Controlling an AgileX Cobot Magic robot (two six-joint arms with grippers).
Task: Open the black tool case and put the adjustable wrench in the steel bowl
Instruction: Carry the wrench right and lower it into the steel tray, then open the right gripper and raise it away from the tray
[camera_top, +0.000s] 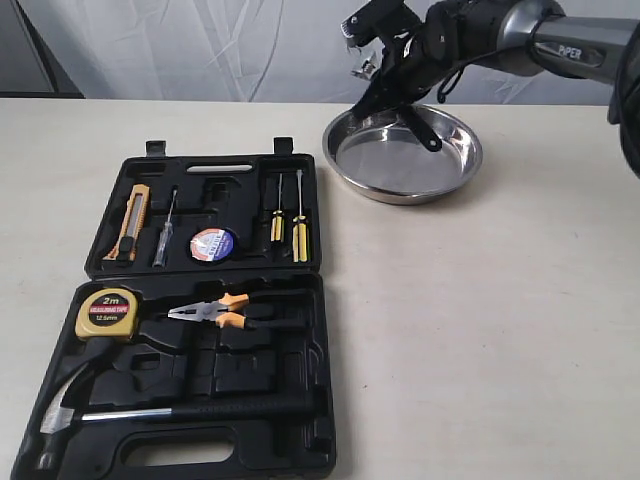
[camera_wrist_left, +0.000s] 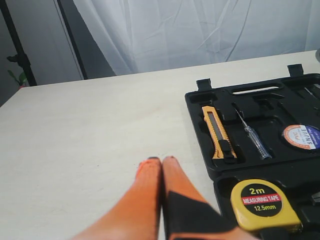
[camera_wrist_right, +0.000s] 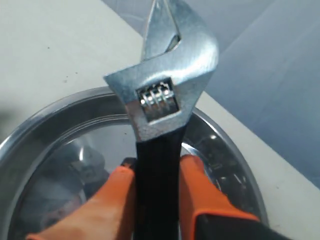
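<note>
One black tool case (camera_top: 305, 345), one steel bowl (camera_top: 400, 168), one adjustable wrench (camera_wrist_right: 160, 100), two yellow screwdrivers (camera_top: 277, 222) (camera_top: 300, 236), one hammer (camera_top: 180, 412)

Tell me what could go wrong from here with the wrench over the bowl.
1. The right gripper holds the adjustable wrench by its handle, and the head juts out near the rim of the steel bowl. If released like this, it might strike the rim and tumble onto the table.
2. The bowl looks shallow and sits loose, so a drop from this height may bounce out or shove it.
</note>
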